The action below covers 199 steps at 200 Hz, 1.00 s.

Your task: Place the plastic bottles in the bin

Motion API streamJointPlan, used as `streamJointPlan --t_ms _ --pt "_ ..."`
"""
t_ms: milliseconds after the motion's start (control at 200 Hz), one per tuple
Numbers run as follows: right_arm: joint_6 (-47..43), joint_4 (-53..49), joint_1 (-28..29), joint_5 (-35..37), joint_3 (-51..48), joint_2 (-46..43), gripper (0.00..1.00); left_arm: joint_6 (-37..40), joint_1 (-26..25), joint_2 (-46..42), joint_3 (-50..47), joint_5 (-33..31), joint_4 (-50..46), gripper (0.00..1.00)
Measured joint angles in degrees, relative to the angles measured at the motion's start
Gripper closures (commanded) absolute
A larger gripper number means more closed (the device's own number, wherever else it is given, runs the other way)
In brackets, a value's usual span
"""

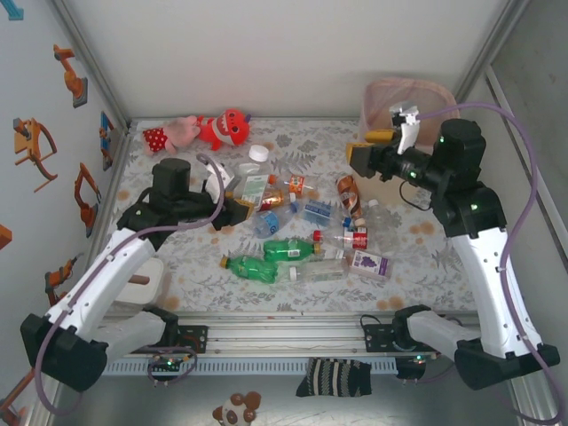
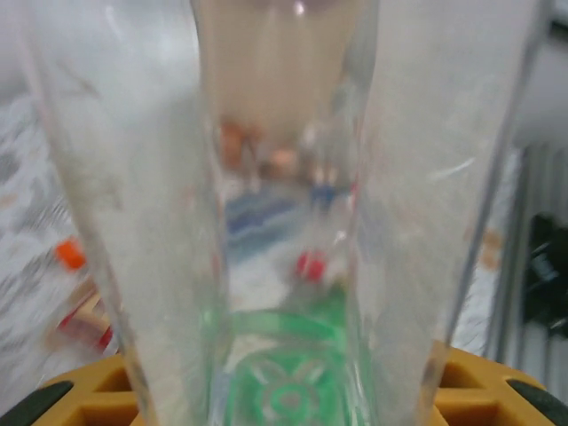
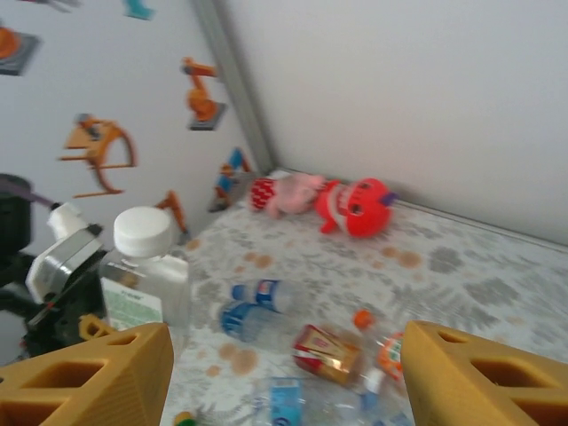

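Nearest the bases, the loose plastic bottles [image 1: 297,253] are being left scattered across the table [image 1: 426,257] for now. Just behind them, a clear white-capped bottle [image 1: 254,190] is being clamped by the left gripper [image 1: 234,208], seemingly raised for the carry. Further back, the right gripper [image 3: 284,382] is being held wide apart and empty beside the bin [image 1: 390,96] in the far right corner, probably waiting on its next pick.

— How's the left arm [image 1: 115,266]?
— Reaching right over mid-table, left gripper [image 1: 241,206] clamped on a clear bottle [image 1: 256,185] (held upright).
— And the right arm [image 1: 488,248]?
— Elbow high, forearm pointing left at the far side; right gripper [image 1: 362,153] spread wide, empty.
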Motion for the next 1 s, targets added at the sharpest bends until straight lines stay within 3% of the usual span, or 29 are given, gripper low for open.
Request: streamJointPlan --t_ms 150,325,586,996 --pt "1.2 5.4 6.1 -3.1 -0.3 0.0 0.32 -4.4 -1.8 -2.3 -0.6 8.2 8.7 0.61" --pt "2.4 10.3 12.7 -5.4 -0.2 1.2 0.31 -6.3 -5.7 -2.6 -0.1 13.0 12.6 0.61" --pt "2.6 15.0 21.9 -8.0 1.2 4.2 0.27 -7.4 -9.6 -1.9 2.3 15.6 14.4 0.61" --pt "1.2 16.3 28.5 -8.3 5.2 10.0 0.31 -7.9 -10.7 -1.9 2.4 17.0 15.2 0.62"
